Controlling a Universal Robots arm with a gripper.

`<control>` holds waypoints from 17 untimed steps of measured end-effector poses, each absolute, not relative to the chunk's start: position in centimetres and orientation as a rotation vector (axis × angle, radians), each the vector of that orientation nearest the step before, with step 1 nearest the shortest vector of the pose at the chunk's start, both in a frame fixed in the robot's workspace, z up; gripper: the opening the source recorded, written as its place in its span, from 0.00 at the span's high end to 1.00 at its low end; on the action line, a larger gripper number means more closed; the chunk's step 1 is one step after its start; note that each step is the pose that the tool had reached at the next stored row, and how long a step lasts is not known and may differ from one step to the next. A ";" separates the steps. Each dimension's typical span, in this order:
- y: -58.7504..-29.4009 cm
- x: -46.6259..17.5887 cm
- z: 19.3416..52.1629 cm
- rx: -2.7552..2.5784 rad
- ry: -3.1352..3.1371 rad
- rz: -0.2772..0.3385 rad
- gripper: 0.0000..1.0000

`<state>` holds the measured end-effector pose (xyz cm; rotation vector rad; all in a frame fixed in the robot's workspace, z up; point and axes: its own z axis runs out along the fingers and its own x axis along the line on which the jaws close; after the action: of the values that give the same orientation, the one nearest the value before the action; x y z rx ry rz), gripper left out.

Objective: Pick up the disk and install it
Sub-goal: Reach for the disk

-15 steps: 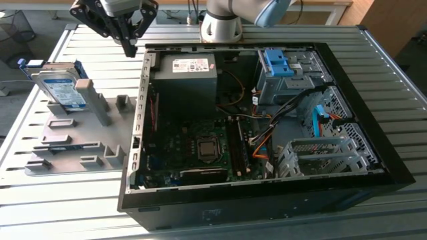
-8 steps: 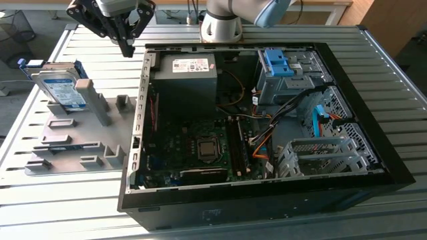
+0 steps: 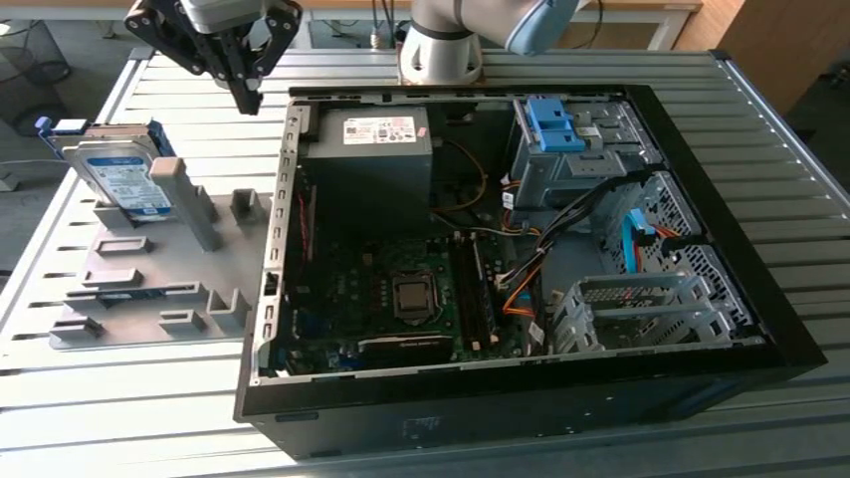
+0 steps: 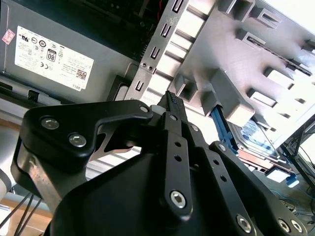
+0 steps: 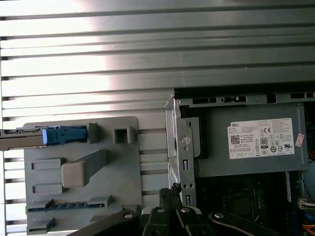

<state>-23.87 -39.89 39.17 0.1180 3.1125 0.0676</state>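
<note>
Exterior view first, from the near side: the open computer case (image 3: 531,408) lies on the slatted metal table (image 3: 119,408) with its board facing up. Just beside it, on the exterior view's left, is a grey holder plate (image 3: 159,269) with several blocks on it. At the far end of this plate stands the disk (image 3: 117,177), on its edge and a little tilted, leaning at a grey post, its white-and-blue label turned to the viewer and its blue rails at the sides. In the first wrist view the disk (image 5: 19,140) is seen edge-on at the border of the plate (image 5: 128,167). Farther back inside the case sit the grey power supply box (image 3: 365,164) and, in the drive cage, a bare blue bracket (image 3: 551,124). Farthest is the gripper (image 3: 249,103), hanging above the table near the far corner of the case, fingers pointing down; it is apart from the disk. In both wrist views the gripper (image 5: 172,191) (image 4: 171,98) has its fingertips pressed together with nothing between them.
</note>
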 end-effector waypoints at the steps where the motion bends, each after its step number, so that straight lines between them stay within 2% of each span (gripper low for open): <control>1: -39.9 -24.0 39.2 0.118 3.112 0.068 0.89; 17: -39.9 -25.3 39.1 0.118 3.113 0.068 0.89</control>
<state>-25.33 -39.89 39.15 0.1180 3.1125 0.0676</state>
